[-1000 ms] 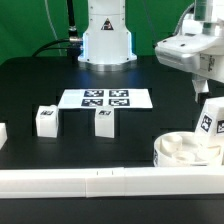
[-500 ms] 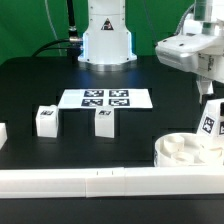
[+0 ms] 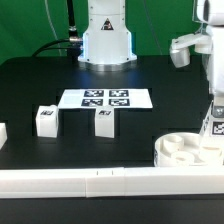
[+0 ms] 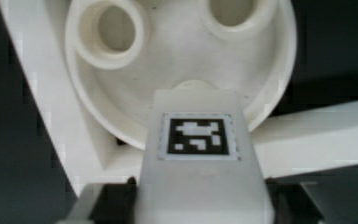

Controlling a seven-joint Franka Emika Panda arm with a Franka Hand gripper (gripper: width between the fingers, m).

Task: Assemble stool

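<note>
Gripper: my gripper [image 4: 197,197] was clamped around one leg [image 4: 197,140], its tag facing the wrist camera.
Seat: the seat [image 3: 178,150] lay beside the rail [image 3: 90,181], at the exterior view's right, below the leg.
Contact: hidden; possibly touching.
Risk: a misaligned leg would jam or shove the seat.

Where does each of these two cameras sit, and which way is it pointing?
Exterior view: off the arm, facing the robot base across the table with its marker board and two loose legs; the gripper shows at this view's right.
Wrist view: on the wrist, looking along the fingers onto the seat.
Shared: the held leg, clamped in the gripper, and the seat.
</note>
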